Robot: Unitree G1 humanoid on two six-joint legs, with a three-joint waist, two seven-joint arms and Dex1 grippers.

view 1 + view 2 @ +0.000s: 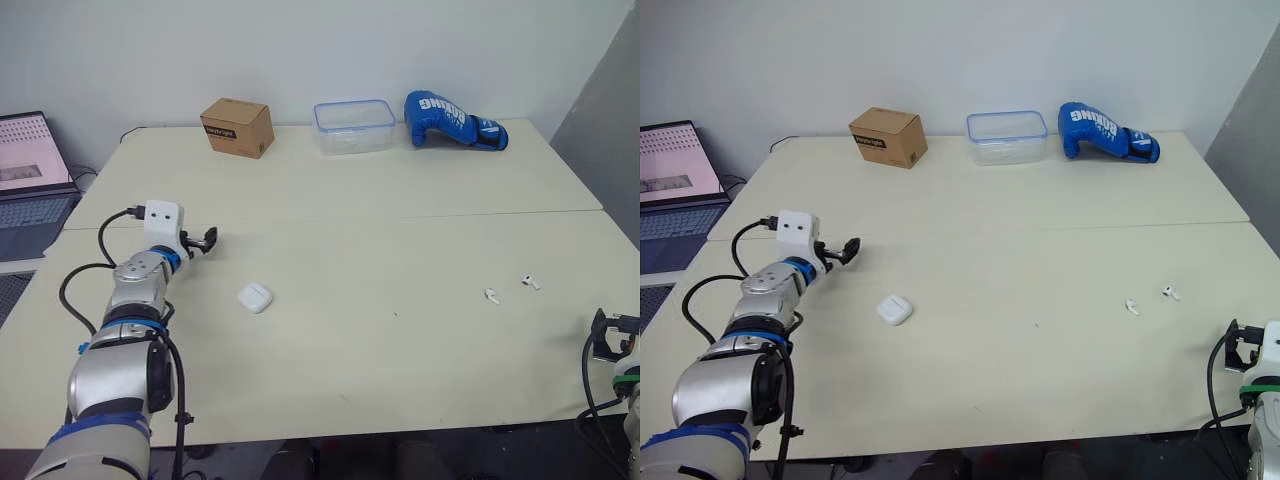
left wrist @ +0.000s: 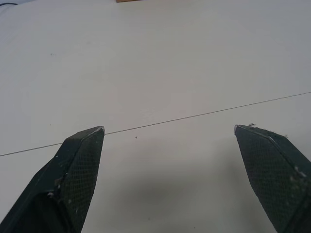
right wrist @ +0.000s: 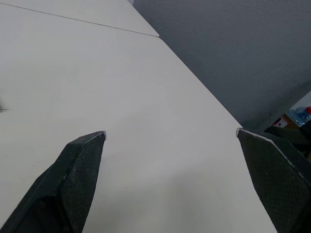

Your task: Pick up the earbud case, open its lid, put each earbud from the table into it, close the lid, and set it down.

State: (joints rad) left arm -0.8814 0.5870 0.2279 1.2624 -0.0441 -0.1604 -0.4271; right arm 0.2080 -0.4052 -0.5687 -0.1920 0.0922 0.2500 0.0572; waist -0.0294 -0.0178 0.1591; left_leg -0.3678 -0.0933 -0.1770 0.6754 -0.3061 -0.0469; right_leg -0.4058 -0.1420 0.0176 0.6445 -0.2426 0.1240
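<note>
**Both claws spread, case lying untouched**

My left arm reaches forward low over the table (image 1: 400, 210), wrist bent, and my left gripper (image 1: 204, 240) points forward near the left edge. Its two black fingers (image 2: 77, 165) stand wide apart with nothing between them. My right gripper (image 1: 606, 334) sits at the near right corner, and my right wrist view shows it spread just as wide, holding nothing.

The earbud case (image 1: 255, 297) lies closed on the table, near my left gripper and a little nearer to me, not touching it. The two earbuds (image 1: 492, 296) (image 1: 529, 282) lie side by side well off to the right.

At the far edge, a cardboard box (image 1: 237, 127) has a dark label too small to read. A clear plastic container (image 1: 353, 126) stands beside it. The blue boxing glove (image 1: 455, 120) carries white lettering that reads "BOXING".

My left wrist view shows the seam (image 2: 194, 115) across the tabletop. My right wrist view shows the table's edge against a grey wall (image 3: 233, 48). A laptop (image 1: 30, 180) sits beyond the table's left edge.
</note>
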